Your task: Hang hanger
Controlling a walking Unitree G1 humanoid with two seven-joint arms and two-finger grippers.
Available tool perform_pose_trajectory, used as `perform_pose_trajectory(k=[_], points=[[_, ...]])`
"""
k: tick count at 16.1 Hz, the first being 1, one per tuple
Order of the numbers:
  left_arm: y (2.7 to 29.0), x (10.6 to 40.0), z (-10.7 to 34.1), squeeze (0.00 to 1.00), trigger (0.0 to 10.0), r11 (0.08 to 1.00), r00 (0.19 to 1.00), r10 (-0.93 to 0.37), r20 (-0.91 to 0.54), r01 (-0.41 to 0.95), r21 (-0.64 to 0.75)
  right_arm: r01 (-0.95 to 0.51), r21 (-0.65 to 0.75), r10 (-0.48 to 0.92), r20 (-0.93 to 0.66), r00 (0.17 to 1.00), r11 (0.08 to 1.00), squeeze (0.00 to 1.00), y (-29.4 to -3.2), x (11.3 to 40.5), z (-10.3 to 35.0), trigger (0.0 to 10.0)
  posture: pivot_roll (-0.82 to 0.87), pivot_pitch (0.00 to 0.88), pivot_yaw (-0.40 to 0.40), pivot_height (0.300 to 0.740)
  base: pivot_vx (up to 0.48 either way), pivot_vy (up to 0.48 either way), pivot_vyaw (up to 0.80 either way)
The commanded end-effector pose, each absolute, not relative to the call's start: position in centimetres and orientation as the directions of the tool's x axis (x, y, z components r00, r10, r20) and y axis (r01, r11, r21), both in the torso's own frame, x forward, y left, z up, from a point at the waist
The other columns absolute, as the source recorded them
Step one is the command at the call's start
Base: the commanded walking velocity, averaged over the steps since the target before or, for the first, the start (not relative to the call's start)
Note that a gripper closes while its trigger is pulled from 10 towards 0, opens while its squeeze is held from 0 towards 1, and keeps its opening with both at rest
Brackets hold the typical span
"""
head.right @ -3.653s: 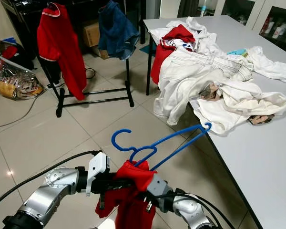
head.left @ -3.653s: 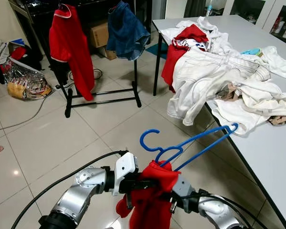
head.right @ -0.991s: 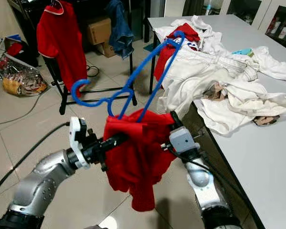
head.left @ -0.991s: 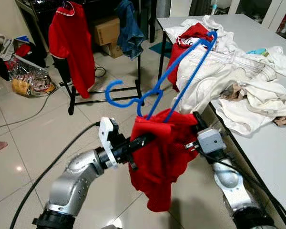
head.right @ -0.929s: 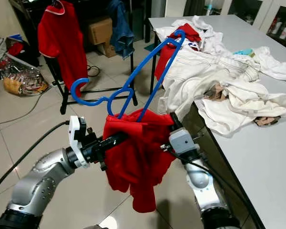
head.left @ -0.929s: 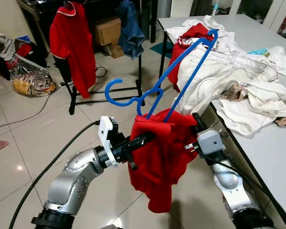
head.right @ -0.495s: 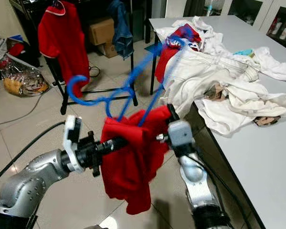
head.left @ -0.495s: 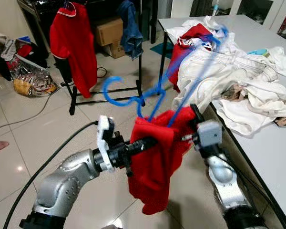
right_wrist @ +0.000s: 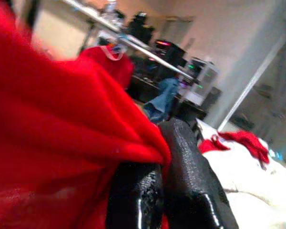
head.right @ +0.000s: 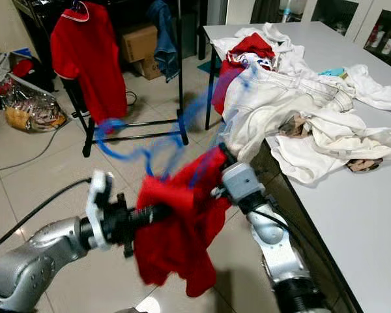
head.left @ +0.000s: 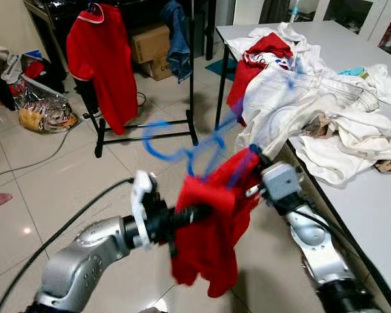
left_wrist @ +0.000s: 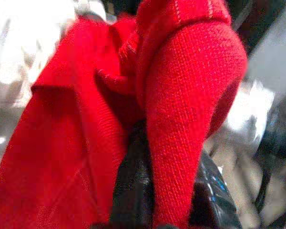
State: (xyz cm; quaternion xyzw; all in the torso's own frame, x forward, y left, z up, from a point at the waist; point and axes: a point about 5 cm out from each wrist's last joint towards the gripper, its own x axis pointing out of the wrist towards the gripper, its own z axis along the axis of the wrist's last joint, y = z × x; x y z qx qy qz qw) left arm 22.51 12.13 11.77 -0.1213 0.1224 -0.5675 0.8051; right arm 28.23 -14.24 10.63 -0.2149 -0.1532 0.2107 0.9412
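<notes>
Blue hanger (head.left: 202, 140) now motion-smeared; half a second ago it was sharper and stood more upright, so it is swinging or being tipped while the arms carry it. Red sweater (head.left: 212, 231) has shifted too: its shoulder rides higher at the right gripper (head.left: 253, 156) and the body sags lower below the left gripper (head.left: 194, 212). Reads as the hanger still being worked into the sweater, not yet hooked on the clothes rack. Left fingers buried in knit, seemingly clamped on the sweater; right wrist view shows right fingers (right_wrist: 181, 176) close together with red cloth pinched at them. Hook end sits above and ahead of the left fingers. Rack well beyond both fingertips, already carrying a red shirt (head.left: 101, 59) and a denim garment (head.left: 178, 36). Table (head.left: 378, 215) with heaped white clothes (head.left: 300, 104) lies just beside the right arm; table edge and the black cable (head.left: 65, 235) trailing from the left arm may snag.
</notes>
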Motion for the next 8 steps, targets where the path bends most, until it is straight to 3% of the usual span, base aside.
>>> perform_pose_trajectory(k=[1,4,8], points=[[12.5,21.5,10.1,0.0,10.0,0.299,0.253,-0.951,-0.178,0.9,-0.317,-0.25,-0.507,0.408,0.226,0.885,0.825,0.0,-16.1,28.6,11.8,10.0,-0.13,0.0,0.048,0.74,0.0,0.0,0.0],[13.0,21.3,10.3,0.0,10.0,0.294,0.246,-0.952,-0.182,0.899,-0.325,-0.229,-0.614,0.471,0.265,0.842,0.755,0.0,-15.7,27.7,12.1,10.0,-0.13,0.0,0.049,0.74,0.0,0.0,0.0],[13.4,21.2,10.1,0.0,10.0,0.302,0.259,-0.951,-0.17,0.899,-0.316,-0.001,-0.748,0.376,0.332,0.865,0.664,0.0,-16.9,27.2,12.0,10.0,-0.12,0.0,0.049,0.74,0.0,0.0,0.0]])
